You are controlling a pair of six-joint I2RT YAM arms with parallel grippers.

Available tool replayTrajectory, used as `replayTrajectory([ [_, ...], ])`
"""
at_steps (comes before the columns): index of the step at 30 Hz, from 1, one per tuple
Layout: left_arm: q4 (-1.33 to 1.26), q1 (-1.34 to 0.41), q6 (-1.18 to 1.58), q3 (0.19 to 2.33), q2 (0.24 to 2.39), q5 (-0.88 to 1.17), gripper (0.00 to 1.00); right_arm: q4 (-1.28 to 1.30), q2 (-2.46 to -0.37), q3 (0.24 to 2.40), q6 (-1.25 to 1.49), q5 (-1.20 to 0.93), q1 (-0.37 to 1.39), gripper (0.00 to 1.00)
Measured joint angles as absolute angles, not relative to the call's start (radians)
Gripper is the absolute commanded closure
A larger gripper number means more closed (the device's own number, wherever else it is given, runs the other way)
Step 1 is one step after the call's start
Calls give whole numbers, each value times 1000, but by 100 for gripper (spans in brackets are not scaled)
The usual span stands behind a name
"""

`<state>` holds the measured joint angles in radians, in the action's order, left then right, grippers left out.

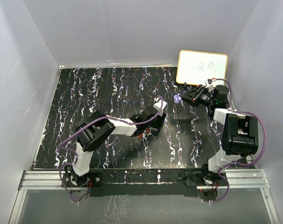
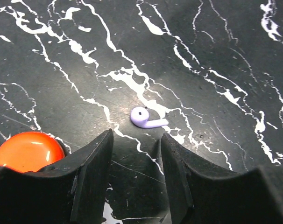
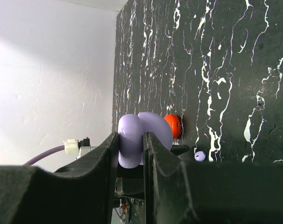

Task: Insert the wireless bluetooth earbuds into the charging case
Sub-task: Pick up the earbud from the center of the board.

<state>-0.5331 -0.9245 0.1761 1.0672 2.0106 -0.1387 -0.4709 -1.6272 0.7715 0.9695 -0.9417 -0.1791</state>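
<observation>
1. Left wrist view: the left hand (image 2: 134,154) is open, with nothing between its fingers. A lavender earbud (image 2: 146,118) lies loose on the tabletop (image 2: 216,56), near the red case (image 2: 27,150) and to its right. It sits just ahead of the gap between the fingers. It is not yet gripped.

2. Right wrist view: the right hand (image 3: 130,151) is closed on the lavender case (image 3: 132,139) and holds it clear of the tabletop. The case shows two rounded halves, so it may be hinged open. Whether a bud already sits inside cannot be told. The red case shows beyond it, with the lavender earbud just beside the red case.

3. Top view: the left hand is low over the tabletop around the red case. The right hand carries the lavender case well apart from the red case.

4. Judged progress: the task looks early. The case is in hand, but the visible earbud has to be picked up, carried across and seated. No red earbuds are visible in any view.
</observation>
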Motion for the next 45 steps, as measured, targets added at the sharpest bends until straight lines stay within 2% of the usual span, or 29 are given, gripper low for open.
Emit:
replayTrajectory([
  [20, -545, -888, 226, 1100, 2023, -27, 60, -472, -1627, 772, 970, -943, -179, 100],
  [45, -540, -885, 236, 1143, 2074, -16, 65, -473, -1627, 772, 970, -945, -179, 100],
])
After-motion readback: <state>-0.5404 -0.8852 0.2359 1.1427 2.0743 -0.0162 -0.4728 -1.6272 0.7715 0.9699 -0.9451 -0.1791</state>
